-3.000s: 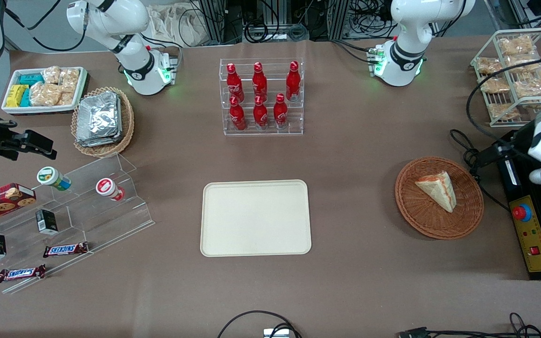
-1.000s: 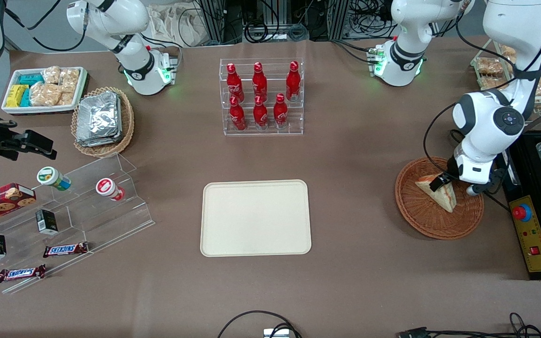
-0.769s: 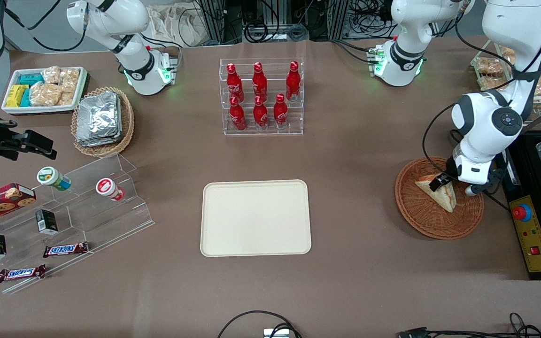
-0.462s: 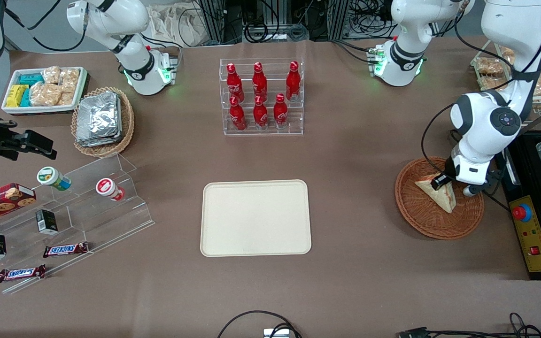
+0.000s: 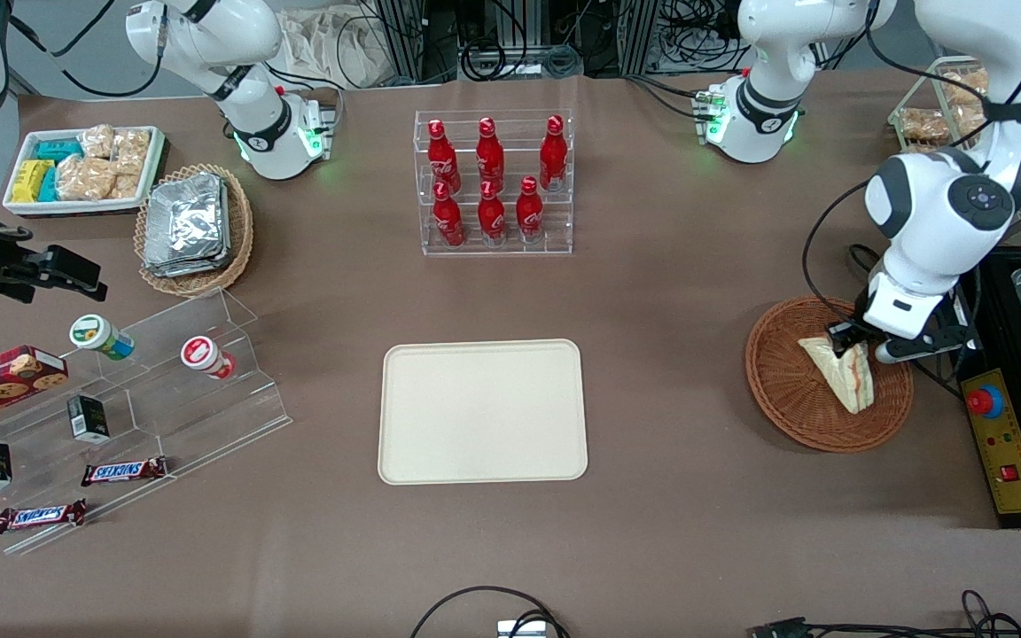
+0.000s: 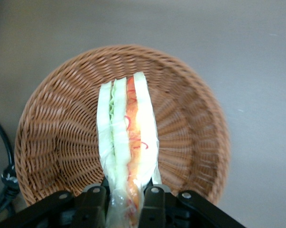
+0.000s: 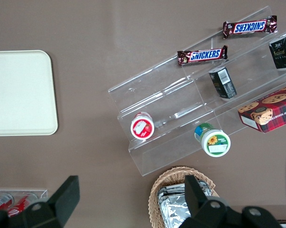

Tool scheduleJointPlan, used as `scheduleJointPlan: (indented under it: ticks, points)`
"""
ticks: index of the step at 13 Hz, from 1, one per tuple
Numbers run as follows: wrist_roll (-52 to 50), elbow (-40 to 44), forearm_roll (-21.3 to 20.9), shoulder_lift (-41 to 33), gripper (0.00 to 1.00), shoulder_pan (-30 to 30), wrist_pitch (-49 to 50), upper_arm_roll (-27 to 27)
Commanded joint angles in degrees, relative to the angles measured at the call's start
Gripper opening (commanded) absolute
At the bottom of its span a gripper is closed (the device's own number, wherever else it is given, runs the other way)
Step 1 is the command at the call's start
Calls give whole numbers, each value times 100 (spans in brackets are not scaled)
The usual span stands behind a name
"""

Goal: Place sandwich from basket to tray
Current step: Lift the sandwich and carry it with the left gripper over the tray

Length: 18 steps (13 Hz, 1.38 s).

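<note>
Left wrist view: one sandwich [image 6: 127, 142] between gripper [image 6: 124, 202] fingers [image 6: 96, 205], held above the basket.

Gripper [image 5: 854, 346]: at the working arm's end of the table. Yellow control box [image 5: 1002, 439]: near it, slightly nearer the camera. Wire snack rack [image 5: 971, 133]: farther from the camera than it. Red-bottle rack [image 5: 493, 182], foil-pack basket [image 5: 194, 229] and acrylic stand [image 5: 147, 399]: well apart from it, toward the parked arm's end.

Sandwich [image 6: 127, 137] on edge, pinched by gripper [image 6: 124, 202] above basket [image 6: 190, 142]; tray [image 5: 482, 411] bare.
</note>
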State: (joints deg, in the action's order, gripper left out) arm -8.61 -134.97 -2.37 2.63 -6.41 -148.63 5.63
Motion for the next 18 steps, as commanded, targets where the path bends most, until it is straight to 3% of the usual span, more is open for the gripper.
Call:
scheduleJointPlan:
  ticks: [1, 3, 9, 11, 17, 18]
  points:
    - [289, 417, -472, -175, 25, -1, 491, 385]
    - [316, 1179, -869, -45, 25, -1, 1472, 806]
    - [-605, 3483, -1001, 983, 28, 182, 3339, 1958]
    - [-1175, 4028, -1282, 1369, 30, 700, 3560, 1959]
    - [-2293, 5620, -1353, 2873, 30, 1948, 3666, 1933]
    - [-2460, 5700, -1527, 3057, 29, 2098, 3657, 1933]
